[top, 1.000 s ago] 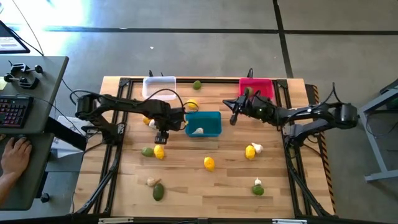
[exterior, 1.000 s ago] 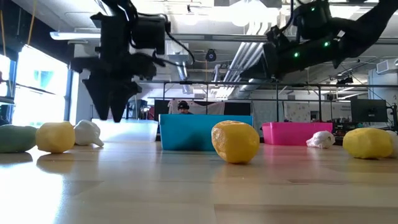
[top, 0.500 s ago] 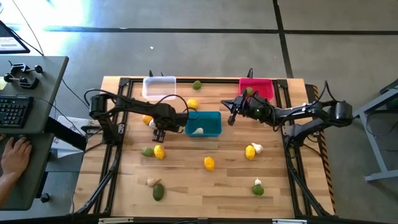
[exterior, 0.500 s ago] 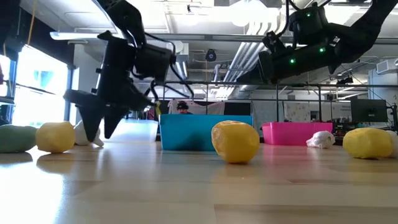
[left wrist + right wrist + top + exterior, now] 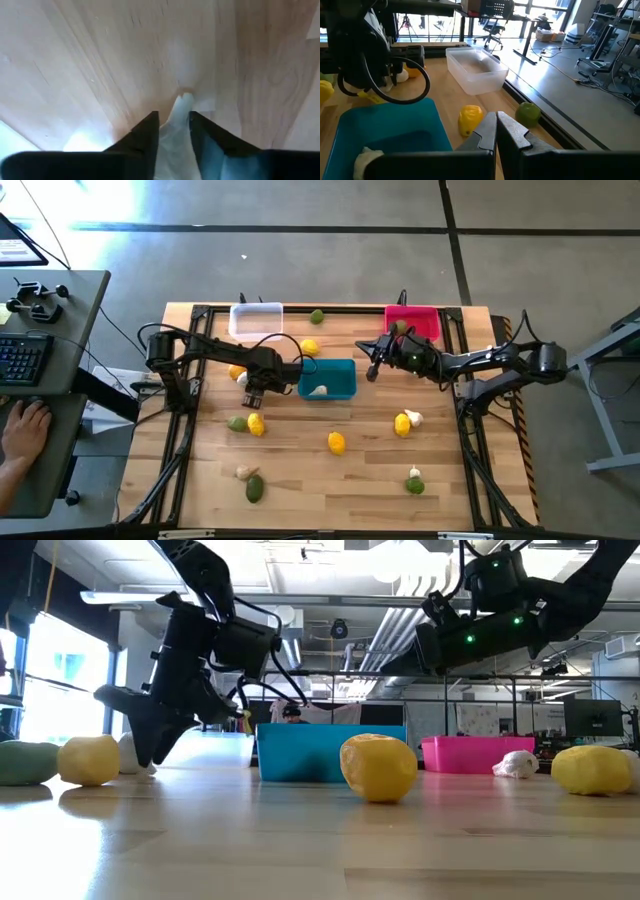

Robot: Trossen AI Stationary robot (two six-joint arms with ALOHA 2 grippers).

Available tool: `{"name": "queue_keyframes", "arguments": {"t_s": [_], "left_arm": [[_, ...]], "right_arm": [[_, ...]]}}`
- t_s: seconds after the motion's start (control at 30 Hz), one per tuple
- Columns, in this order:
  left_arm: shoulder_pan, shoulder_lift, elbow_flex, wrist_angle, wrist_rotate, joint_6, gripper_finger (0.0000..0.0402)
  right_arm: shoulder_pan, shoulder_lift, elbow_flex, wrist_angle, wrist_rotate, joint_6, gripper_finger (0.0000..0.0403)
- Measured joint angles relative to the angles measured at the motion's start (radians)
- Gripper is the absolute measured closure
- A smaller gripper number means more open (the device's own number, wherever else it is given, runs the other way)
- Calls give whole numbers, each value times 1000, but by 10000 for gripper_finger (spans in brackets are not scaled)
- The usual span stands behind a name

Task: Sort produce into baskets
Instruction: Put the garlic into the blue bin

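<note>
On the wooden surface (image 5: 330, 480), lemons, green fruits and garlic lie scattered around a teal basket (image 5: 327, 379); white and pink baskets sit along the far edge. Left gripper (image 5: 173, 126), tilted down beside the teal basket, pinches a garlic bulb (image 5: 175, 145). Right gripper (image 5: 496, 131) hovers with fingers together near the pink basket (image 5: 412, 321).

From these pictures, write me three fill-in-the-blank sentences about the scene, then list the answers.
1. The left gripper has its jaws closing around a whitish ____ bulb.
2. The teal basket already holds one ____ bulb.
3. The right gripper hangs with its jaws ____.

Answers: garlic; garlic; shut
</note>
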Motion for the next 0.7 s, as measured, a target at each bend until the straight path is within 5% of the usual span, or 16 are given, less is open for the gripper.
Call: {"name": "queue_keyframes", "arguments": {"t_s": [0.23, 0.7], "left_arm": [[0, 0, 0, -11, -10, 0, 396], [0, -119, 106, -25, 129, -42, 401]], "right_arm": [[0, 0, 0, 0, 0, 0, 403], [0, 0, 0, -17, -1, 38, 403]]}}
